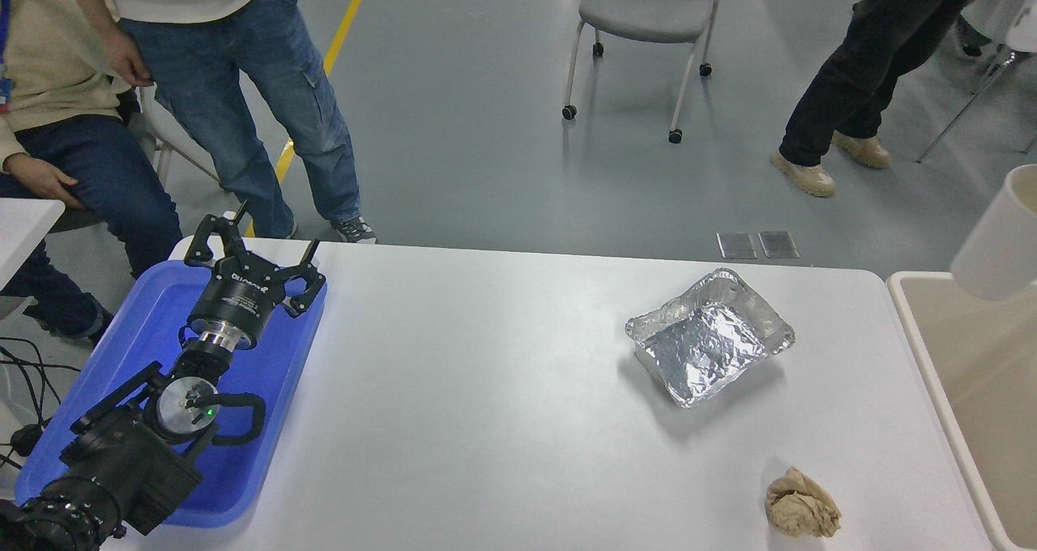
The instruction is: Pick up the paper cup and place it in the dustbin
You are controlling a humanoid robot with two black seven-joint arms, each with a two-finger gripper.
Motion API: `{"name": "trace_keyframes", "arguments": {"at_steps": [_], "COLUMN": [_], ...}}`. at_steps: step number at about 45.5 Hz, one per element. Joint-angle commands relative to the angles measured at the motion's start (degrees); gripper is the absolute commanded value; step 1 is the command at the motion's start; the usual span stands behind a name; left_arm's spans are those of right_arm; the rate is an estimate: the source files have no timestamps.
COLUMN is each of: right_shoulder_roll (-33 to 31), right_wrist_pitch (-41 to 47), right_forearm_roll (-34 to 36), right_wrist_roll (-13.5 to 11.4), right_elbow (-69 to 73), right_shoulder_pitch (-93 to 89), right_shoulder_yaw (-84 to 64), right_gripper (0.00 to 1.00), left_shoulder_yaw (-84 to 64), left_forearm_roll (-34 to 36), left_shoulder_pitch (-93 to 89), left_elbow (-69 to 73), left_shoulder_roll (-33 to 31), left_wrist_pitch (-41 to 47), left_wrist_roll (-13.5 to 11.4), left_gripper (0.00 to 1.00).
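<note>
The off-white paper cup hangs tilted in the air at the picture's right edge, over the far corner of the beige dustbin, which stands against the table's right end. The cup's mouth is cut off by the frame edge. My right gripper is out of view past that edge, so its hold on the cup does not show. My left gripper is parked at the lower left over the blue tray, fingers spread open and empty.
A crinkled foil tray sits on the white table right of centre. A crumpled brown paper ball lies near the front right. People stand and sit beyond the far edge; a chair stands behind.
</note>
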Motion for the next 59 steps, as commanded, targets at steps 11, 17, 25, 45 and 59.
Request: {"name": "trace_keyframes", "arguments": {"at_steps": [11,17,25,45,59], "right_shoulder_roll": [-13.73,-15.23,-14.97,-3.9,5.95], "right_wrist_pitch": [0.01,-3.32,-8.69,-18.53,-30.13], "right_forearm_roll": [0.14,0.05,0.14,5.41,5.68], "right_wrist_roll": [-0.07,-0.24,-3.92,-17.2,-19.58], "right_elbow": [-21.22,-26.76,-35.37,-54.27,-64.3], "right_shoulder_pitch": [-29.12,-39.57,-54.69,-85.03,-94.08], "right_shoulder_yaw": [13.94,23.25,36.35,64.66,67.83], "right_gripper": [0.0,0.0,0.0,0.0,0.0], "left_shoulder_yaw": [0.01,0.01,0.01,0.01,0.01], "left_forearm_roll": [0.0,0.0,0.0,0.0,0.0], "left_shoulder_pitch": [0.0,0.0,0.0,0.0,0.0], "left_elbow": [0.0,0.0,0.0,0.0,0.0], "left_shoulder_roll": [0.0,0.0,0.0,0.0,0.0], "left_wrist_pitch": [0.0,0.0,0.0,0.0,0.0], "left_wrist_roll": [0.0,0.0,0.0,0.0,0.0], "left_gripper": [1.0,1.0,1.0,1.0,1.0]}}
